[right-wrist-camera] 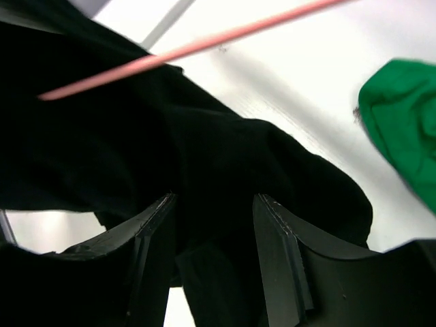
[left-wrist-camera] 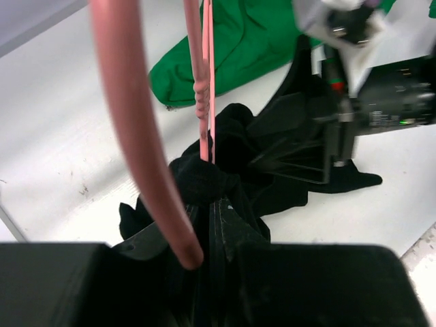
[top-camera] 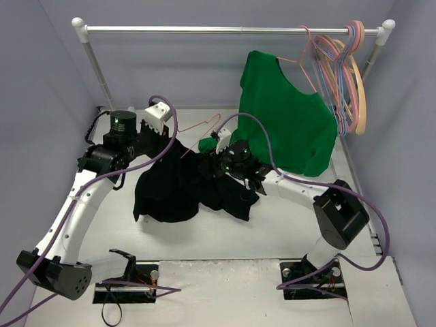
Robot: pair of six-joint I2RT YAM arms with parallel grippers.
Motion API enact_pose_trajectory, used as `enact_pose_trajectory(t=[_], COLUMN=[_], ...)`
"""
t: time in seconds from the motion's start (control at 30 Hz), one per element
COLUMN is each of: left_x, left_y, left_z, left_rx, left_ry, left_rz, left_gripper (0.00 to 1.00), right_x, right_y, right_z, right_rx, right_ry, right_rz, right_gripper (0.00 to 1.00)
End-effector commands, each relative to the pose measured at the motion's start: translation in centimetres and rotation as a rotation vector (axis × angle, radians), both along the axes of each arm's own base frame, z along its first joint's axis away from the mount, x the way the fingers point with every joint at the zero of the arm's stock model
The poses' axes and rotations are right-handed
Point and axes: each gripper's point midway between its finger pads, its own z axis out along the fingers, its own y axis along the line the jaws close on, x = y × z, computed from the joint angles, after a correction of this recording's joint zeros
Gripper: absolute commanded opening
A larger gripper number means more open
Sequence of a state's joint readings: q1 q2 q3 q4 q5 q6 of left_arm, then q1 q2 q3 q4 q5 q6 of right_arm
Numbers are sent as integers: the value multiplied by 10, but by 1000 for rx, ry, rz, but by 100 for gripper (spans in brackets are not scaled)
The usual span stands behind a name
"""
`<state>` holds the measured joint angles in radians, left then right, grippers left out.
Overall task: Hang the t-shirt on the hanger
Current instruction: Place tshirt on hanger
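Note:
The black t-shirt (top-camera: 178,191) lies bunched on the table between the arms. The pink wire hanger (top-camera: 201,129) sticks out of it toward the back. My left gripper (top-camera: 167,141) is shut on the black t-shirt's cloth; the jaws stand together (left-wrist-camera: 210,211) and the hook curves across the front of the left wrist view. The wire runs into the black cloth (left-wrist-camera: 204,178). My right gripper (top-camera: 213,161) is open with its jaws on either side of a fold of the t-shirt (right-wrist-camera: 225,157), and its fingertip gap (right-wrist-camera: 214,218) is filled with cloth. The pink wire (right-wrist-camera: 204,44) passes above it.
A green t-shirt (top-camera: 286,119) hangs on a hanger from the metal rail (top-camera: 204,30), its sleeve resting on the table (left-wrist-camera: 231,48). Several spare hangers (top-camera: 349,68), blue, pink and tan, hang at the rail's right end. Grey walls close in left and right.

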<state>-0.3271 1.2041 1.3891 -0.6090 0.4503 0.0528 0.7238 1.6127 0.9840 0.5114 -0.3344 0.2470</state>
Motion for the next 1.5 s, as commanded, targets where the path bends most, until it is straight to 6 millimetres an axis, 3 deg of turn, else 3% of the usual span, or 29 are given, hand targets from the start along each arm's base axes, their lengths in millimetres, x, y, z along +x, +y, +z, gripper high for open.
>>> enact_pose_trajectory(t=[0.0, 0.13, 0.27, 0.33, 0.67, 0.83, 1.0, 1.1, 1.2, 1.47], left_x=[-10, -21, -34, -43, -76, -78, -62, -52, -39, -1], left_y=[-1, -1, 2, 4, -1, 6, 29, 34, 31, 2], left_z=[28, 30, 26, 22, 8, -3, -10, -11, 2, 57], left_rx=[-54, -71, -71, -69, -57, 3, 121, 153, 141, 70], left_ry=[-66, -64, -49, -46, -30, -28, -42, -39, -63, -179], left_rz=[2, -10, -22, -29, -130, -125, -2, 38, 59, 44], left_gripper=[0, 0, 0, 0, 0, 0, 0, 0, 0, 0], right_x=[19, 32, 45, 58, 111, 130, 139, 140, 137, 114], right_y=[20, 21, 9, -6, -80, -95, -101, -100, -96, -72], right_z=[51, 44, 44, 42, 41, 45, 52, 64, 87, 173], right_rx=[124, 107, 83, 62, 1, -30, -66, -72, -63, -71], right_ry=[-112, -125, -156, -158, -135, -132, -142, -159, -190, -372], right_rz=[-26, -69, -132, -166, -285, -305, -311, -305, -282, -200], right_gripper=[47, 38, 9, 1, 0, 0, 0, 0, 0, 0])
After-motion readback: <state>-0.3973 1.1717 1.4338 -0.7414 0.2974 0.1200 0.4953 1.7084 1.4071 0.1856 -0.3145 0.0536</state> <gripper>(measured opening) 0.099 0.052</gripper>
